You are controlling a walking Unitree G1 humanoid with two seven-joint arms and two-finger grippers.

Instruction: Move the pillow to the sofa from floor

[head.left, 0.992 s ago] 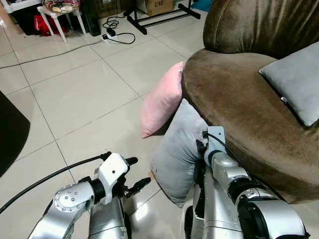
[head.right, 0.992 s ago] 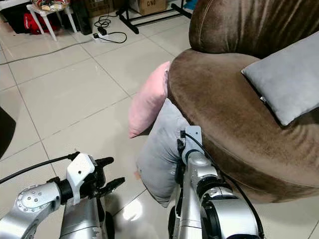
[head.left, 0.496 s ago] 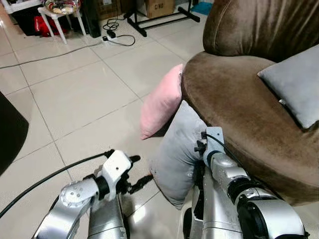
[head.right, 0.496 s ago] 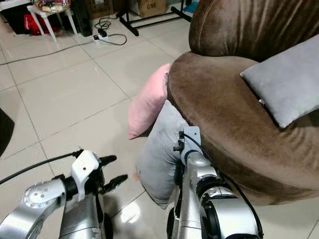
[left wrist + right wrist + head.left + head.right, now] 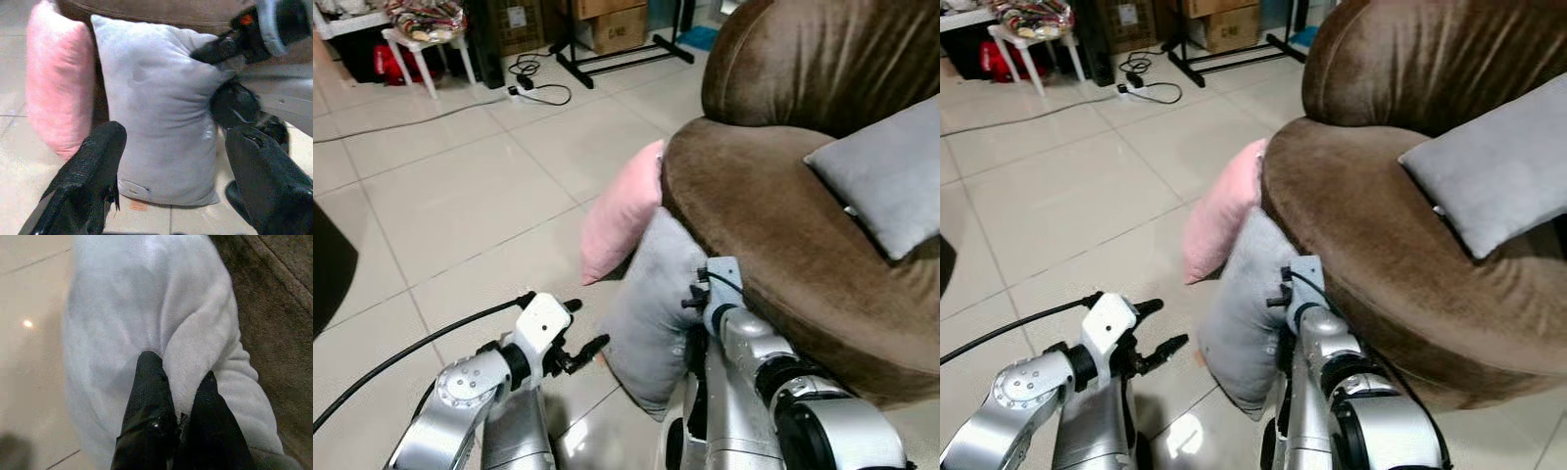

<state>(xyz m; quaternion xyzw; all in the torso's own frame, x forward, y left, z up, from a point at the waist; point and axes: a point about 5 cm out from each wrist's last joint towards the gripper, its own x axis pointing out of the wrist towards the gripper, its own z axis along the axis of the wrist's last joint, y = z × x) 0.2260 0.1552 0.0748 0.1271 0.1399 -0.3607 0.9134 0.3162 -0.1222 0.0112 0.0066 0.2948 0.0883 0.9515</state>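
Observation:
A grey pillow (image 5: 651,308) stands on end on the tiled floor and leans against the front of the brown sofa (image 5: 754,206). A pink pillow (image 5: 622,211) leans on the sofa just behind it. My right gripper (image 5: 178,369) is shut on a fold of the grey pillow's upper edge, close to the sofa; its wrist (image 5: 720,294) hides the fingers in the eye views. My left gripper (image 5: 587,323) is open, low over the floor, just left of the grey pillow and facing its flat side (image 5: 161,112). Another grey pillow (image 5: 886,176) lies on the sofa seat.
Open tiled floor (image 5: 460,196) spreads to the left. At the back stand a white stool (image 5: 426,34), a power strip with cables (image 5: 533,88), a black stand (image 5: 607,54) and cardboard boxes (image 5: 612,20). A dark rug (image 5: 328,264) sits at the left edge.
The camera has shifted a little. My left gripper has come closer to the grey pillow. My right gripper has kept its pinch on the pillow.

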